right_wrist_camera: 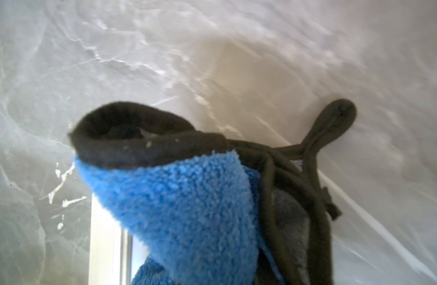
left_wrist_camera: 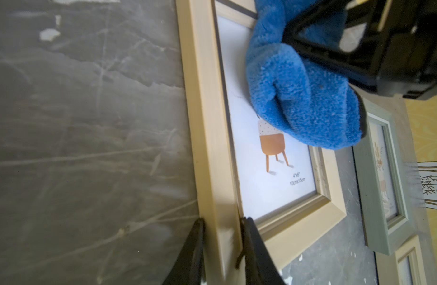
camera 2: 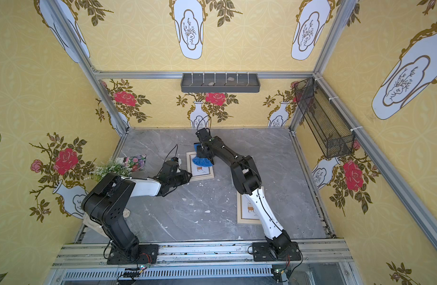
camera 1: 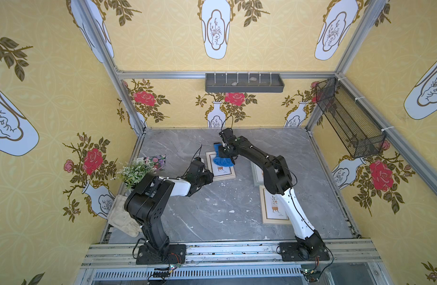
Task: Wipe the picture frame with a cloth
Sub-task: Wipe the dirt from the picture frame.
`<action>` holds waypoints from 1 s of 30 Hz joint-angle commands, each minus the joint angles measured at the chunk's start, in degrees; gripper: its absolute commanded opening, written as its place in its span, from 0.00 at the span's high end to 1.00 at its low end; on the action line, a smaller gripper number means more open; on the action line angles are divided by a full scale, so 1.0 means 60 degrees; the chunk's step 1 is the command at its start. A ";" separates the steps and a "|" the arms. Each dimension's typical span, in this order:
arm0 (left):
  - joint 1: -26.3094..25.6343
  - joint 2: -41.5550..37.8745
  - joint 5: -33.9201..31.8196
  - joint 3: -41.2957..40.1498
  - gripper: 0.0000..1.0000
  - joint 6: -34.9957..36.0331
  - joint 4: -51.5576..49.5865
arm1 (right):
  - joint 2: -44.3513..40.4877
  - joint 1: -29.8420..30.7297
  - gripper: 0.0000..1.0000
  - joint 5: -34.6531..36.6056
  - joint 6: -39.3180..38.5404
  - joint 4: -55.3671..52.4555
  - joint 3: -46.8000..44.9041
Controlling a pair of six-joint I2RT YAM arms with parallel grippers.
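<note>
The picture frame (camera 1: 224, 174) is laid flat on the marble table (camera 1: 200, 217). One of its long side rails is clamped between the fingers (left_wrist_camera: 256, 259) of the left gripper (left_wrist_camera: 223, 254). The cloth (camera 1: 221, 161) is bunched in the partly open right gripper (camera 1: 225, 153) and rests on the frame's far half, so the upper part of the print is hidden. Just beside the frame, a grey-green frame (left_wrist_camera: 370, 197) is partly covered by the right arm. A second wooden frame (camera 1: 274, 207) is seen beyond that one. A plant (camera 1: 134, 171), a floral box (camera 1: 156, 161) and a glove (camera 1: 121, 217) are seen well apart from the frame, past the left gripper.
</note>
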 commanded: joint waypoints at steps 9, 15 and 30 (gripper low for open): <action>-0.0019 0.0172 -0.0259 -0.0529 0.79 0.0400 -0.4766 | -0.0126 -0.0520 0.76 0.0758 -0.0026 0.0897 -0.0652; -0.0011 0.0013 -0.0339 -0.0674 0.80 0.0517 -0.4745 | -0.1062 -0.0674 0.78 0.1152 -0.0358 0.1002 -0.1523; -0.0013 -0.0142 -0.0206 -0.0670 0.81 0.0926 -0.4711 | -0.0297 0.0197 0.77 0.0321 -0.0728 0.1555 -0.0425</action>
